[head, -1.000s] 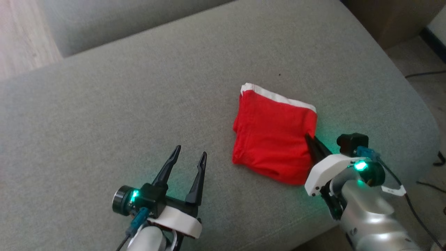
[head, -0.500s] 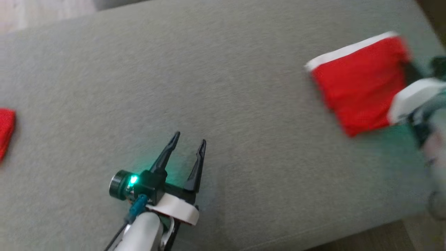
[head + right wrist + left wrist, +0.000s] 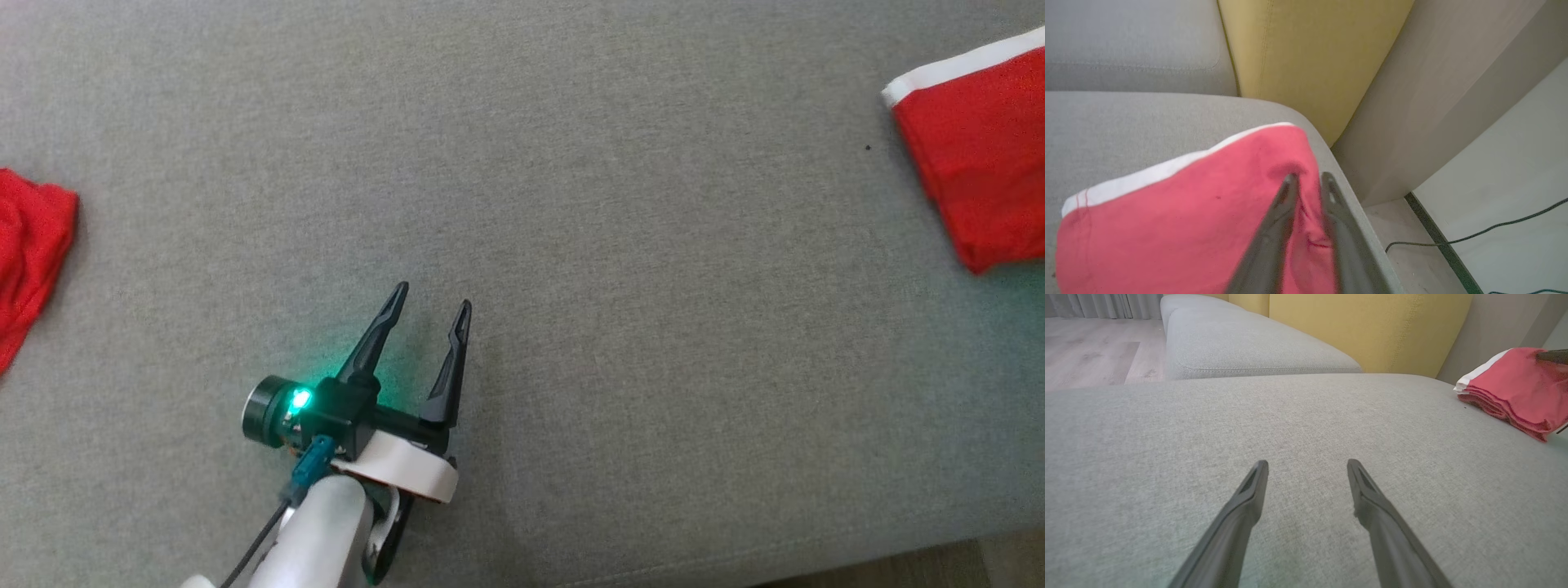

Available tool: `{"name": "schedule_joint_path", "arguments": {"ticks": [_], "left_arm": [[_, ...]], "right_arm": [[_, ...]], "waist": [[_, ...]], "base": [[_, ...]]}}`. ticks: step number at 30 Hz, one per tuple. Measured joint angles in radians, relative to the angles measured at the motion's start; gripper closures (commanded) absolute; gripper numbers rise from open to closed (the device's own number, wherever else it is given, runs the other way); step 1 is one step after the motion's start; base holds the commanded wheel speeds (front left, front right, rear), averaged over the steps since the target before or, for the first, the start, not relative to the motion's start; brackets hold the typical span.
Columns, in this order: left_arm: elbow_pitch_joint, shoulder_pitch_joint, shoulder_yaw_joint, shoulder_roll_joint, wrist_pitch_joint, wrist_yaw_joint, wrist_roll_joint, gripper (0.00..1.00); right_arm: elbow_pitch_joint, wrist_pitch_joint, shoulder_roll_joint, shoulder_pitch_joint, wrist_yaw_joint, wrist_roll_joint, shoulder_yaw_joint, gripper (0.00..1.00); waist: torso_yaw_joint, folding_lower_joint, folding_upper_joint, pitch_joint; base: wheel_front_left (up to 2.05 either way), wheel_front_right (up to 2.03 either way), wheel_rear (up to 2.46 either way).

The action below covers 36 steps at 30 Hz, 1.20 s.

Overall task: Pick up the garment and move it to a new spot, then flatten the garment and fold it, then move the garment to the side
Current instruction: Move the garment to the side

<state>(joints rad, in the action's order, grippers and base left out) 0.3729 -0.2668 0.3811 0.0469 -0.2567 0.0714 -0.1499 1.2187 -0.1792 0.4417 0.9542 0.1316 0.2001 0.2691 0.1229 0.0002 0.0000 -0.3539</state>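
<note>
1. Far left, a second red cloth (image 3: 28, 253) lies crumpled, well apart from everything else. Not my concern for this step.
2. The left gripper (image 3: 433, 295) hovers over bare sofa cushion (image 3: 571, 245), jaws spread wide with nothing in them. I leave it parked there.
3. Far right, the garment (image 3: 980, 155) lies folded with its white band (image 3: 955, 69) along the far edge, near the cushion's outer corner. Looks to me like the set-aside step.
4. The right gripper (image 3: 1308, 177) sits over the garment's outer side, jaws a narrow gap apart. I can see a pucker of cloth between them. So I'd spread them fully, lift straight off, then back away, so the stack doesn't drag toward the drop-off.
</note>
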Motion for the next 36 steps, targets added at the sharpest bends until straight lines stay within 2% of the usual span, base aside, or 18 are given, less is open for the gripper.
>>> {"name": "schedule_joint_path", "arguments": {"ticks": [4,8,12,13,17,24,26,36], "left_arm": [[0.0,0.0,-0.012,-0.001,0.0,-0.004,0.0,0.0],[0.0,0.001,-0.04,-0.001,0.0,-0.02,0.0,0.0],[0.0,0.008,-0.081,-0.001,0.0,-0.044,0.0,0.0],[0.0,0.008,-0.081,-0.001,0.0,-0.044,0.0,0.0],[-0.004,0.03,-0.132,-0.001,0.0,-0.065,0.0,0.0],[0.002,0.09,-0.217,-0.001,0.0,-0.089,0.01,0.0],[0.014,0.106,-0.237,-0.001,0.0,-0.089,0.02,0.0],[0.037,0.178,-0.282,-0.001,0.0,-0.089,0.029,0.0]], "right_arm": [[-0.065,-0.035,-0.056,-0.006,0.0,0.067,0.08,0.0],[-0.126,-0.064,-0.163,-0.014,0.0,0.089,0.111,0.0],[-0.223,-0.069,-0.273,-0.068,0.0,0.078,0.088,0.0],[-0.223,-0.069,-0.273,-0.068,0.0,0.078,0.088,0.0],[-0.34,-0.071,-0.348,-0.16,0.0,-0.005,0.026,0.0],[-0.436,-0.072,-0.379,-0.379,0.0,-0.173,-0.058,0.0],[-0.435,-0.072,-0.382,-0.455,0.0,-0.246,-0.128,0.0],[-0.452,-0.072,-0.389,-0.625,0.0,-0.328,-0.248,0.0]], "waist": [[0.004,-0.0002,0.0,0.015],[0.005,-0.0002,0.0,0.039],[-0.005,-0.0003,0.0,0.071],[-0.005,-0.0003,0.0,0.071],[-0.026,-0.0003,0.0,0.106],[-0.084,-0.0004,0.0,0.168],[-0.108,-0.0003,0.0,0.191],[-0.135,-0.0004,0.0,0.272]], "base": [[0.0,0.0,0.0],[0.0,0.0,0.0],[0.0,0.0,0.0],[0.0,0.0,0.0],[0.0,0.0,0.0],[0.0,0.0,0.0],[0.0,0.0,0.0],[0.0,0.0,0.0]]}}
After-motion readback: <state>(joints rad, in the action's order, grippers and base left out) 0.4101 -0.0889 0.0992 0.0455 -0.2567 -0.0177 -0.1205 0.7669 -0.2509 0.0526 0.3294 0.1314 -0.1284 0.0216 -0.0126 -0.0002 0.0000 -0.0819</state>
